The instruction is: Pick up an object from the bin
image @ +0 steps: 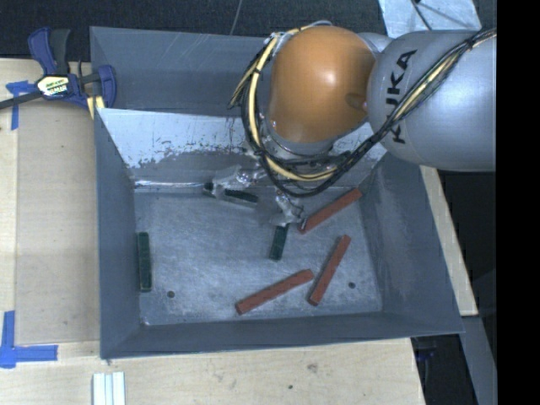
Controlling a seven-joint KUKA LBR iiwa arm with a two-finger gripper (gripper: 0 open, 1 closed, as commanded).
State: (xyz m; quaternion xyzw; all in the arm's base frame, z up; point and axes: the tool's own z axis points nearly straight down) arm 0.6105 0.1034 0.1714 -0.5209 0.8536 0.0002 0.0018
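Observation:
My gripper [257, 198] hangs below the orange dome, over the back middle of the bin floor. Its fingers stand apart and open: one metal fingertip [221, 186] points left, the other [291, 212] sits lower right. A short dark green stick [243, 197] lies on the floor between them. Another dark green stick [278, 243] lies just below the right fingertip, pointing toward the front. A red-brown stick [331, 210] lies slanted just to the right of that fingertip.
Two more red-brown sticks lie near the front: one [329, 268] slanted at the right, one [272, 291] nearly flat at the front middle. A dark green stick [144, 261] lies along the left wall. The arm and its cables cover the bin's back right.

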